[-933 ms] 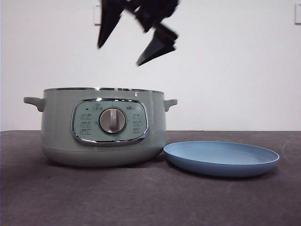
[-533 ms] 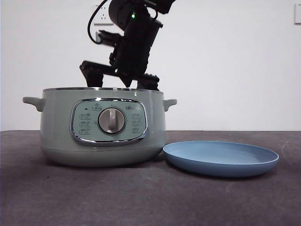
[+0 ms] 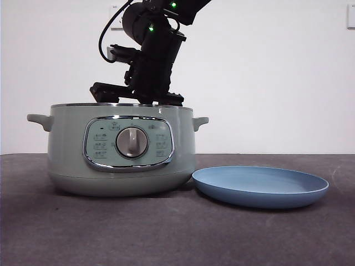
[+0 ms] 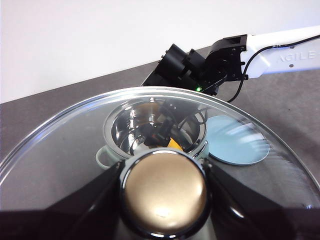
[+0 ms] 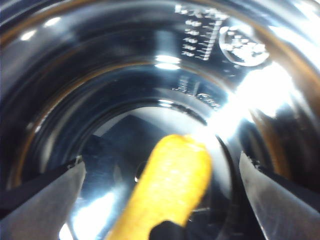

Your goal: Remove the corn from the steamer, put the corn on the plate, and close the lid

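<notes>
On the left of the front view stands the sage-green steamer [image 3: 121,149], lidless, with the right gripper [image 5: 162,175] reaching down past its chrome rim into the bowl, so that only the arm's dark wrist shows above the pot. Inside, the right wrist view shows the corn [image 5: 167,192] lying on the polished steel floor of the pot, one tapered end pointing away from the camera, with the two jaws spread wide on either side of it and not touching it. The cob looks light and stiff, so it should lift without sagging, but its rounded, tapered form and possibly moist kernels could let it roll or squirt out of a pinch; I would judge the thick middle the best place to close on, jaws across its width, not near a tip. The mirror-like bowl wall is close by, so the jaws have little room to stray. To the right of the pot, just beside its base, the light-blue plate [image 3: 260,187] lies bare on the dark table. The left gripper [image 4: 164,192] is held well above and away from the pot, clamped on the round knob of the glass lid [image 4: 60,150], through which the steamer and plate show below.
</notes>
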You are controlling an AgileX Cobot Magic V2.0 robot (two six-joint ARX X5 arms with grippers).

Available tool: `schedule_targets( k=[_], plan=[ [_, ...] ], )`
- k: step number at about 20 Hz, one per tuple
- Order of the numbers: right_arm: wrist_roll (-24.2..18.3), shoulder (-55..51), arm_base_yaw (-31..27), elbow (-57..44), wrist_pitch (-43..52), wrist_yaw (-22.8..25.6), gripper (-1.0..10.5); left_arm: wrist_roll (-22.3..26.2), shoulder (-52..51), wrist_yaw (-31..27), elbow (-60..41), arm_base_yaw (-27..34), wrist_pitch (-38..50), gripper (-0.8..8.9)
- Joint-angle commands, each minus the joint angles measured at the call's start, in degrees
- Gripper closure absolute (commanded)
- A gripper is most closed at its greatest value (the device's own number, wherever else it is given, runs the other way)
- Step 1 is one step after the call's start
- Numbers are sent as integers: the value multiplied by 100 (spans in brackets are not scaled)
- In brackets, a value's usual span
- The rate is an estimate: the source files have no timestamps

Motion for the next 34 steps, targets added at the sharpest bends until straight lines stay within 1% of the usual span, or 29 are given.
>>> schedule_targets(
  k=[1,4,5,6,7,8,10,13,15,17,19,20,22,24,27,29,31,34],
  plan=[
    [37,262,59,-96,-133,13,362,7,-61,2,76,-7,247,822],
    [39,262,59,-96,-173,13,363,4,-61,2,76,-7,243,822],
    [39,262,59,-96,-166,22,384,7,-61,0,76,-7,232,822],
    [42,262,59,-96,-157,48,435,7,-61,2,76,-7,208,822],
    [44,262,59,-96,-160,125,510,7,-61,2,76,-7,181,822],
    [50,262,59,-96,-160,138,615,4,-61,0,76,-7,160,822],
    [48,262,59,-96,-129,133,947,7,-61,2,76,-7,153,822],
    [221,229,92,-90,136,107,958,7,-61,2,76,-7,162,822],
    [219,-74,92,-90,142,118,958,9,-61,2,76,-7,179,822],
    [219,-629,92,-90,35,116,958,7,-61,4,76,-7,275,822],
    [221,-1381,39,-90,-260,164,958,4,-59,4,76,-4,323,822],
    [299,-1738,-31,-90,-470,170,958,-2,-59,4,76,-4,387,822],
    [273,-2321,-295,-92,-1047,304,959,0,-59,17,76,-4,511,822],
    [249,-2599,-570,-107,-1456,293,959,-2,-55,17,76,-4,535,822],
    [170,-2789,-887,-278,-1729,280,959,-4,-48,20,76,-4,533,822],
    [173,-2900,-1062,-688,-1611,251,959,-31,-48,22,76,-4,531,822],
    [223,-3038,-1193,-1353,-1248,232,959,-39,-48,20,76,-4,527,822],
    [529,-3305,-1447,-2719,-297,-195,959,-39,-48,20,76,-4,527,822]
  ],
)
